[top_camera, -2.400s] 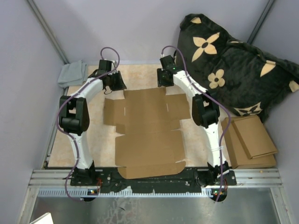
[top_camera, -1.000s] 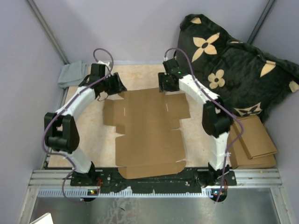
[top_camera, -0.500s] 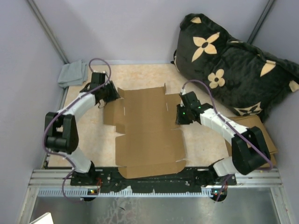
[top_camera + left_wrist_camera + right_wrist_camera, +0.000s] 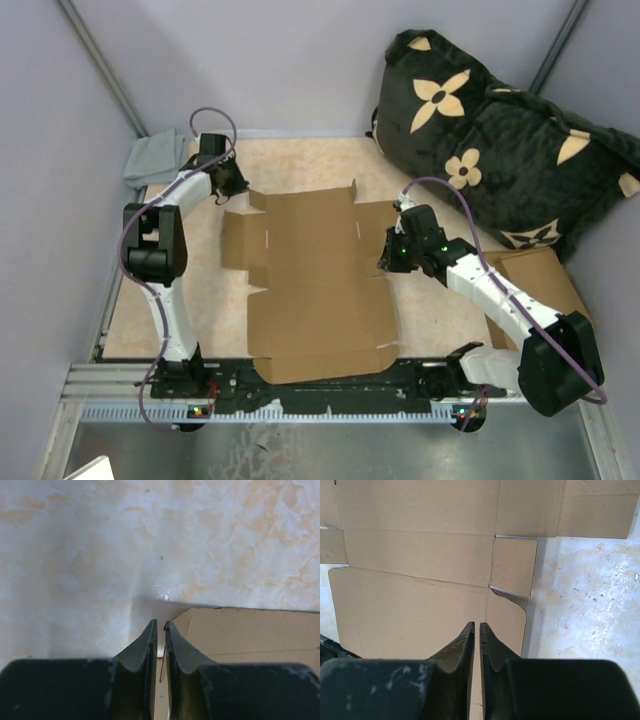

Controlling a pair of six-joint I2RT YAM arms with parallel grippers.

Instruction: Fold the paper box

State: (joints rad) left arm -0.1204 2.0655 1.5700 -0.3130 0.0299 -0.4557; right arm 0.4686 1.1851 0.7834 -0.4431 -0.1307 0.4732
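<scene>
Found the paper box (image 4: pixel 315 285) flat on the table (image 4: pixel 195 295); left gripper (image 4: pixel 160 625) by its far-left corner, right gripper (image 4: pixel 476 626) over its right side — both closed, empty. Probably called for wedging shut tips under a flap edge.

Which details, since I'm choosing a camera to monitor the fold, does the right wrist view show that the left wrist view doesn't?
Right wrist only: the paper box with broad panels, creases and a side tab. Left wrist only: one box corner against mostly table. Both: cardboard, marbled tabletop and a shut tool, right tool and left tool.
</scene>
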